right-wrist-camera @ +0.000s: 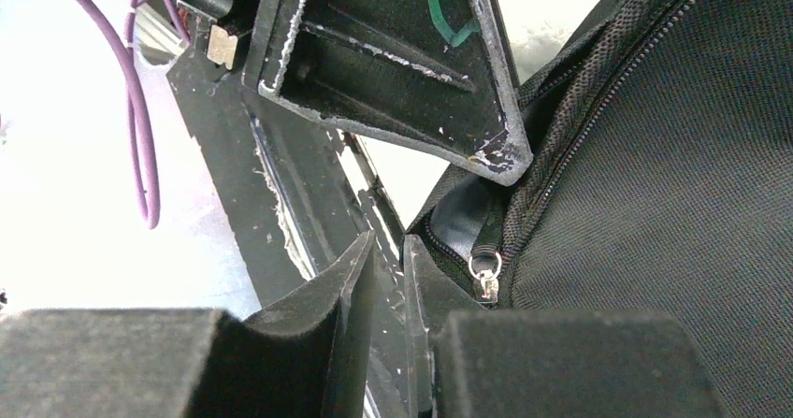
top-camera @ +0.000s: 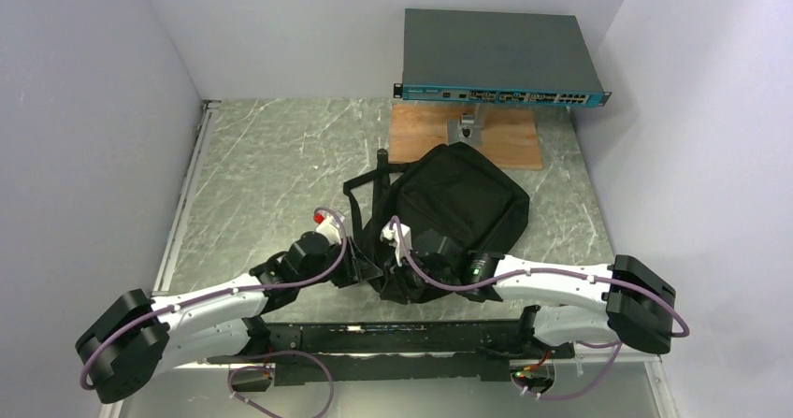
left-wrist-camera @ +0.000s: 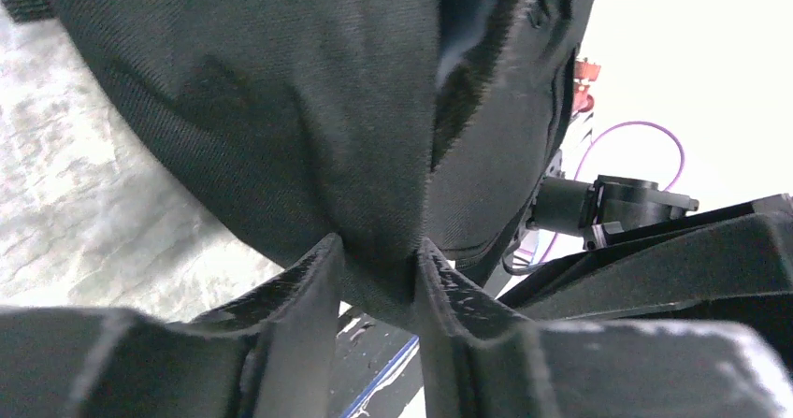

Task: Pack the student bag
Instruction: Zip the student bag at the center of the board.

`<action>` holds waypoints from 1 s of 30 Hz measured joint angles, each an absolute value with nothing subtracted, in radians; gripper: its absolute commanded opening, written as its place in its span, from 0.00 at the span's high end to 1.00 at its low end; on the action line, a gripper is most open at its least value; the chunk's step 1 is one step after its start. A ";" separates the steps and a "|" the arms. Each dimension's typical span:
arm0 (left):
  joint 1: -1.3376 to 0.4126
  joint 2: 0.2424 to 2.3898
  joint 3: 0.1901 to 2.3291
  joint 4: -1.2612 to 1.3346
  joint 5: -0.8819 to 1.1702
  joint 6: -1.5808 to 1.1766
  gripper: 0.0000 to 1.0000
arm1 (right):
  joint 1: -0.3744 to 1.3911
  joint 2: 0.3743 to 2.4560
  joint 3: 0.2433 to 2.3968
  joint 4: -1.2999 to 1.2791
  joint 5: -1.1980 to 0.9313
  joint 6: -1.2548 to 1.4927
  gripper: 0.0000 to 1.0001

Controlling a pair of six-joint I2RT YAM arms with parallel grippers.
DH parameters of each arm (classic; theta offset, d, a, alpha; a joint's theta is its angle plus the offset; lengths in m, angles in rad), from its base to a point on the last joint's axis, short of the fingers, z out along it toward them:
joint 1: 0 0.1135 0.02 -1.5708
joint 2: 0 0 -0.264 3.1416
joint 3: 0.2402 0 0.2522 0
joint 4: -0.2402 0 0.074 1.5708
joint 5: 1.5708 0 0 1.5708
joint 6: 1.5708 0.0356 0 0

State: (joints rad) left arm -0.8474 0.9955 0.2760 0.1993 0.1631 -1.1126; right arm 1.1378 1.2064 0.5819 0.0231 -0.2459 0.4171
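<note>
The student bag [top-camera: 460, 203], a large soft black backpack with straps at its left, lies in the middle of the table. My left gripper [top-camera: 361, 266] is at its near left edge. In the left wrist view my left gripper [left-wrist-camera: 379, 266] is closing on a fold of the bag's black fabric [left-wrist-camera: 281, 100]. My right gripper [top-camera: 406, 266] is at the bag's near edge, close beside the left one. In the right wrist view my right gripper [right-wrist-camera: 388, 250] is nearly closed with nothing seen between the fingers. A metal zipper pull [right-wrist-camera: 484, 282] hangs just right of its right finger, on the bag [right-wrist-camera: 673, 175].
A flat grey rack box with a teal front [top-camera: 500, 58] stands at the back on a stand over a wooden board [top-camera: 425, 137]. A black rail [top-camera: 393, 336] runs along the near edge of the marble table [top-camera: 262, 175]. Walls close in on three sides.
</note>
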 measured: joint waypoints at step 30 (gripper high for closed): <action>-0.856 1.127 0.072 0.884 0.192 -0.919 1.00 | 1.082 1.212 0.657 -0.090 -0.150 0.366 0.61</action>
State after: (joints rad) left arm -0.8558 1.1275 0.0723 0.8845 0.1917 -0.9188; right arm 1.0824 1.2118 0.6575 -0.0902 -0.1501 0.3656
